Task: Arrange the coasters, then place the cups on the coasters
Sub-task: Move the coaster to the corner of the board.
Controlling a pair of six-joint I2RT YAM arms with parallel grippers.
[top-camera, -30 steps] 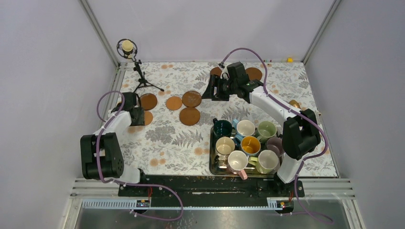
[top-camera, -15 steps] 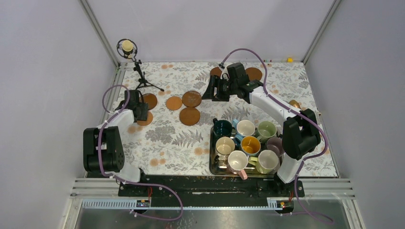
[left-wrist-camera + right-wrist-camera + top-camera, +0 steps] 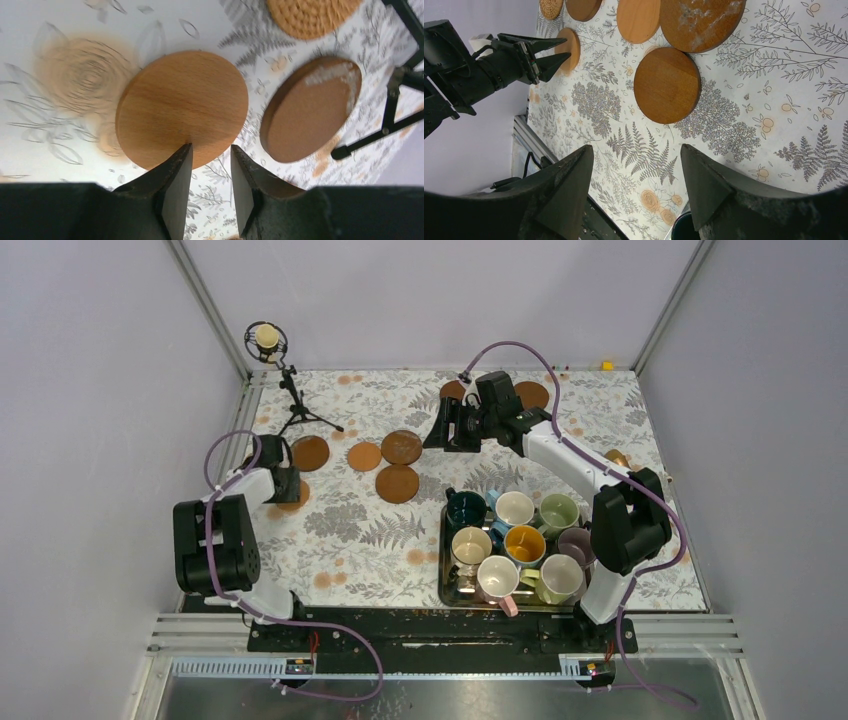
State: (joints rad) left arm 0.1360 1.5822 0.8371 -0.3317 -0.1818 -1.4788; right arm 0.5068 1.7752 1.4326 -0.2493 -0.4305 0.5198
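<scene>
Barely begun: the coasters (image 3: 397,483) lie scattered on the far worktop (image 3: 340,530), all 8 cups (image 3: 515,508) wait in the near-right tray (image 3: 443,580), left claw (image 3: 210,150) narrowly parted at 1 coaster's edge, right claw (image 3: 636,147) wide, empty.

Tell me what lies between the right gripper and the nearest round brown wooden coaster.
Only bare fern-printed tablecloth. Nothing sits between the right gripper and that round brown wooden coaster, as the right wrist view shows.

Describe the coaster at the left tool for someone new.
Find the microphone stand at the far left of the table. Just this side of it lies a dark scuffed coaster; beside it, at the left tool, is the target coaster. Unlike that neighbour, it is pale, smooth-grained wood.
</scene>
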